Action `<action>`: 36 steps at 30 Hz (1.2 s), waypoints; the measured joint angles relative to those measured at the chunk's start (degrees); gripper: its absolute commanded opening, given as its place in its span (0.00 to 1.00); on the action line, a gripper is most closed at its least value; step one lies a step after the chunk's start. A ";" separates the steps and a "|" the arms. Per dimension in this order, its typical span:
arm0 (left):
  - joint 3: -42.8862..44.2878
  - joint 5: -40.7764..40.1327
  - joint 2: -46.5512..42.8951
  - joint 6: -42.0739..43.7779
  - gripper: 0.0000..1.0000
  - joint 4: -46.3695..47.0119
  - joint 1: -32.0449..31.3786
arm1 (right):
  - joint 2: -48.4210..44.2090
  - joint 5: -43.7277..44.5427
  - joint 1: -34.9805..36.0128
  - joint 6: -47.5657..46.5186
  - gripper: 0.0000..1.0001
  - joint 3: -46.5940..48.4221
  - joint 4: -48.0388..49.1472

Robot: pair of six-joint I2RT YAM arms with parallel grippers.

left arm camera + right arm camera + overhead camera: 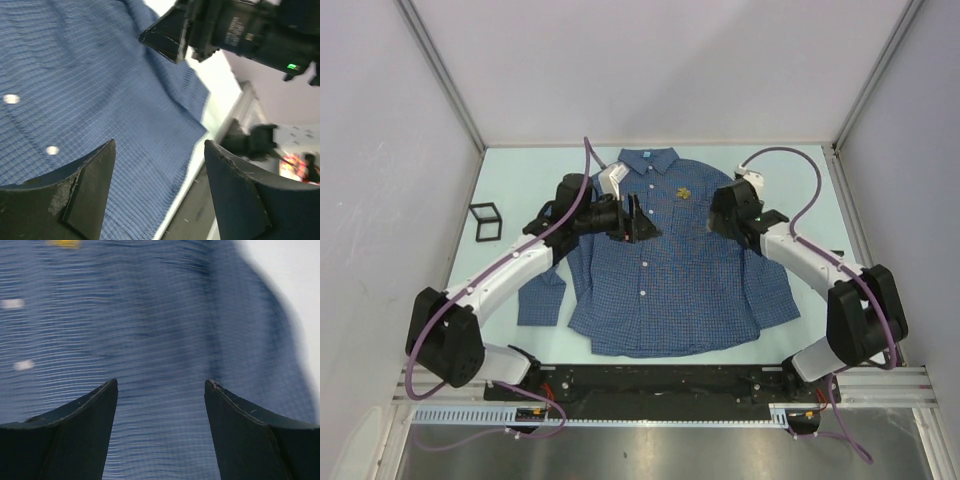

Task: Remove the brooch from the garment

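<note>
The garment, a blue checked shirt [670, 280], lies flat in the middle of the table with its collar at the far side. The brooch [683, 192], a small yellow flower shape, sits on the shirt's chest to the right of the button line. My left gripper [642, 222] is open over the button line, left of and below the brooch. My right gripper [712, 220] is open over the shirt's right shoulder, just right of the brooch. The left wrist view shows open fingers [160, 142] above the cloth [100, 90]. The right wrist view shows open fingers [161, 381] and the brooch [65, 243] blurred at the top edge.
A small black wire cube [486, 221] stands on the pale table left of the shirt. Grey enclosure walls close in the left, right and far sides. A metal rail [670, 385] runs along the near edge. The right gripper's finger [170, 35] shows in the left wrist view.
</note>
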 measured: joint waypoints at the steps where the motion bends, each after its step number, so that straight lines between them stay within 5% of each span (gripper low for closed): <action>1: 0.00 -0.68 0.20 0.26 0.76 -0.26 -0.02 | 0.63 -2.93 0.42 0.00 0.73 0.02 3.15; 9: 7.63 -12.79 12.04 -0.59 0.58 -1.97 -0.59 | 9.55 -21.75 -3.56 2.51 0.53 0.02 26.77; 12: 14.58 -15.98 19.98 -2.36 0.52 -2.69 -0.61 | 13.42 -24.06 -5.18 4.46 0.49 0.63 34.23; 14: 20.31 -17.09 25.68 -3.15 0.46 -2.40 -0.63 | 17.00 -24.33 -5.31 5.73 0.35 1.99 38.80; 17: 30.69 -18.73 34.51 -3.15 0.39 -3.37 -0.63 | 22.73 -24.85 -5.49 8.70 0.33 4.92 43.82; 24: 54.53 -19.32 55.19 -4.59 0.34 -5.60 0.26 | 37.35 -26.36 -7.30 12.52 0.38 18.08 44.39; 36: 60.35 -14.23 69.64 -12.90 0.16 -1.11 2.54 | 44.26 -22.16 -7.30 12.46 0.37 26.99 34.21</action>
